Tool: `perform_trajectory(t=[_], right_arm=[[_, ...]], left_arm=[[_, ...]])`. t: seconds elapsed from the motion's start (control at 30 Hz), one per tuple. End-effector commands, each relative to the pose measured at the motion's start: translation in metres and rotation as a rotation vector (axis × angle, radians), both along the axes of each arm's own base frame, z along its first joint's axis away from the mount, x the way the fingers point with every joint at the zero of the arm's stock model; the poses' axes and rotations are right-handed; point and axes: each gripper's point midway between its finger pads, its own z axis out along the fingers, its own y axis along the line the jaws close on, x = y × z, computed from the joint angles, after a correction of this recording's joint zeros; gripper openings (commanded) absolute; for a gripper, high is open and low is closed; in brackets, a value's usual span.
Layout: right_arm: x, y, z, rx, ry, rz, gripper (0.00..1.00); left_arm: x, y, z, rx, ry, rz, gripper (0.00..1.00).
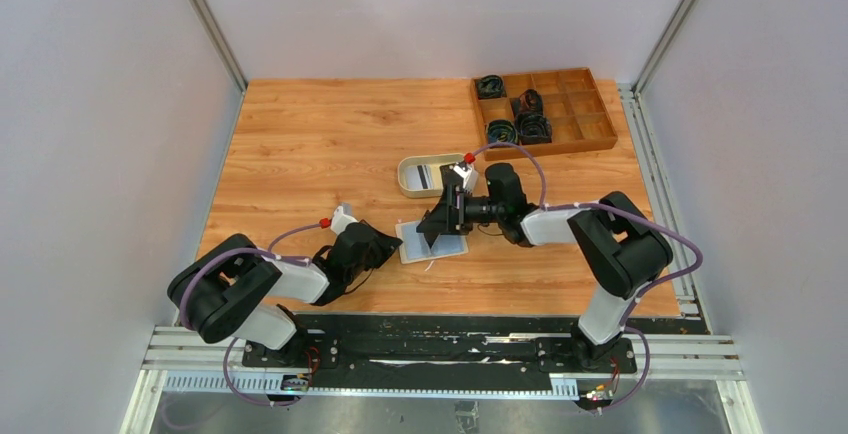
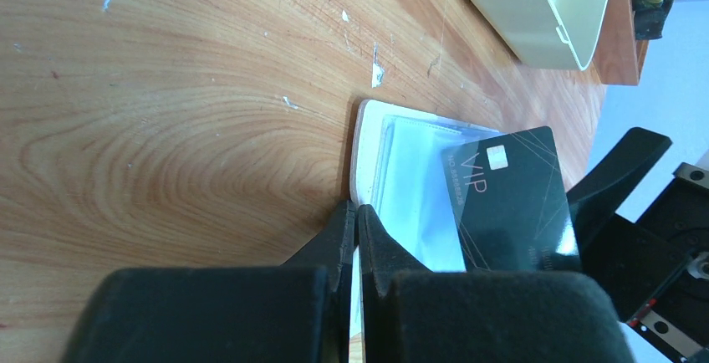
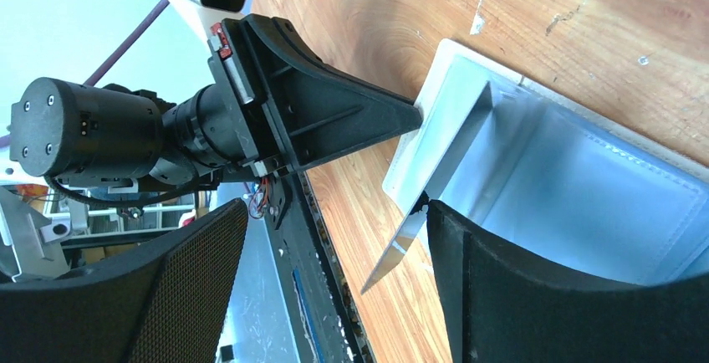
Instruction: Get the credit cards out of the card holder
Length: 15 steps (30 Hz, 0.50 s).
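Note:
The card holder (image 1: 415, 247) lies open on the wood, pale blue inside (image 3: 585, 179), cream at its rim (image 2: 361, 141). My left gripper (image 2: 358, 214) is shut on its near left edge, pinning it. A black credit card (image 2: 510, 200) marked VIP sticks out of a pocket, tilted up. Seen edge-on in the right wrist view, that card (image 3: 397, 250) juts past the holder's edge. My right gripper (image 3: 334, 237) hovers over the holder with jaws wide open. One of its fingers (image 3: 518, 288) touches the card's edge; the other stands well clear.
An oval beige tray (image 1: 408, 179) with a card in it sits just behind the holder, also in the left wrist view (image 2: 535, 20). A brown wooden compartment box (image 1: 590, 132) with dark items stands at the back right. The table's near edge is close.

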Motion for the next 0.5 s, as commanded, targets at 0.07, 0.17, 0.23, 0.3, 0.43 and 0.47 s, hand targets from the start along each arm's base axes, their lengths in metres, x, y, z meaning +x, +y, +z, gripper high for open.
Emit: perform_trajectory(t=[0.07,0.17,0.23,0.3,0.43,0.47], right_arm=[[0.002,-0.007,0.008,-0.008,-0.040,0.006,0.82],[0.001,-0.010,0.002,-0.019,-0.030,-0.001,0.80],[0.002,-0.012,-0.002,-0.036,-0.027,-0.007,0.78],[0.003,-0.014,-0.008,-0.061,-0.021,-0.011,0.77],[0.003,-0.019,-0.024,-0.122,-0.004,-0.018,0.71],[0.003,-0.020,-0.028,-0.138,-0.001,-0.021,0.70]], left_arm=[[-0.005,0.007,-0.013,0.069,0.030,-0.010,0.00],[-0.005,0.007,-0.013,0.069,0.031,-0.011,0.00],[-0.006,0.008,-0.014,0.070,0.032,-0.011,0.00],[-0.006,0.007,-0.014,0.071,0.033,-0.012,0.00],[-0.005,0.007,-0.014,0.070,0.034,-0.014,0.00],[-0.006,0.007,-0.014,0.071,0.034,-0.014,0.00]])
